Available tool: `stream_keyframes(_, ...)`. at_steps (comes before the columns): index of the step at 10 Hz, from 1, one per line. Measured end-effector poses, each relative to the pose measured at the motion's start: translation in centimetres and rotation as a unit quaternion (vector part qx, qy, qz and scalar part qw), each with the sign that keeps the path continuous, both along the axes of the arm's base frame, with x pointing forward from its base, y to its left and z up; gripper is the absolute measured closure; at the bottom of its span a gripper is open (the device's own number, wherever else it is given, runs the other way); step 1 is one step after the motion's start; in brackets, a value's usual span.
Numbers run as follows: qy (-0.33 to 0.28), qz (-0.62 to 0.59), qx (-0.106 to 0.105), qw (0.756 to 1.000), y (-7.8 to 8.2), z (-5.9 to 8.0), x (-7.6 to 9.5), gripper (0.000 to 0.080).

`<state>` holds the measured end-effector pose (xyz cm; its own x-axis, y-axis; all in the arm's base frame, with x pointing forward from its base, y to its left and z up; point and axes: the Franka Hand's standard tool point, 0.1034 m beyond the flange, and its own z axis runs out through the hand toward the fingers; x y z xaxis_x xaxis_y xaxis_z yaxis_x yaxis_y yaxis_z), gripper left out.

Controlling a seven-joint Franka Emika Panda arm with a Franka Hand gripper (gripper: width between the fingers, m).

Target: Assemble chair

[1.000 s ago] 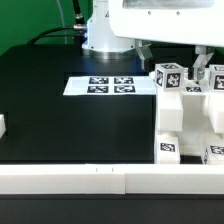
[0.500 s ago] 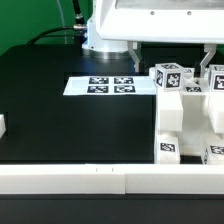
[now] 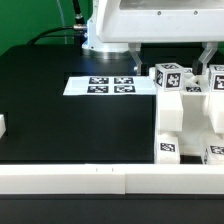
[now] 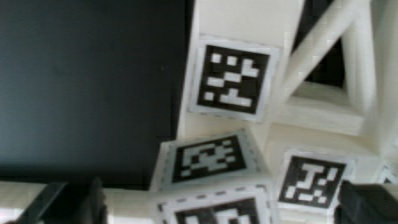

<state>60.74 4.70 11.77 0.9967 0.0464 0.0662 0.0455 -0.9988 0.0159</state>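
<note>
The chair parts (image 3: 185, 115) stand as a cluster of chunky white tagged pieces at the exterior view's right, against the front rail. A tagged block (image 3: 167, 75) sits on top of them. My gripper (image 3: 172, 55) hangs just above this block, open, with one finger on each side of it. In the wrist view the gripper (image 4: 222, 208) is open, and its dark fingers (image 4: 75, 200) flank a white tagged piece (image 4: 214, 160). A tall tagged upright (image 4: 231, 75) and slanted white struts (image 4: 329, 50) lie beyond. Nothing is held.
The marker board (image 3: 110, 85) lies flat on the black table, towards the exterior view's left of the parts. A white rail (image 3: 100, 180) runs along the table's front edge. A small white piece (image 3: 2, 127) shows at the far left edge. The arm's base (image 3: 100, 40) stands behind the board.
The gripper's fingers stand as wide apart as a second ago and the hand has stayed over the tagged block. The chair parts have not moved.
</note>
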Motion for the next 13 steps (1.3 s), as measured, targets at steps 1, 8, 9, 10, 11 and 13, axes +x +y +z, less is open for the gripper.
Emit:
stream_keyframes(1,0.0,-0.001,0.0,1.0,-0.02,0.0,0.0,0.0151)
stream_keyframes(8,-0.001,-0.083,0.008,0.997,0.1,-0.04,-0.02,0.0151)
stream_keyframes(9,-0.001,-0.099,0.009,0.995,0.24,-0.04,-0.03,0.0164)
stream_keyframes(10,-0.001,-0.099,0.009,0.995,0.28,-0.04,-0.03,0.0164)
stream_keyframes(11,-0.001,-0.099,0.009,0.995,0.23,-0.04,-0.03,0.0335)
stream_keyframes(13,-0.001,-0.098,0.009,0.995,0.2,-0.05,-0.03,0.0516)
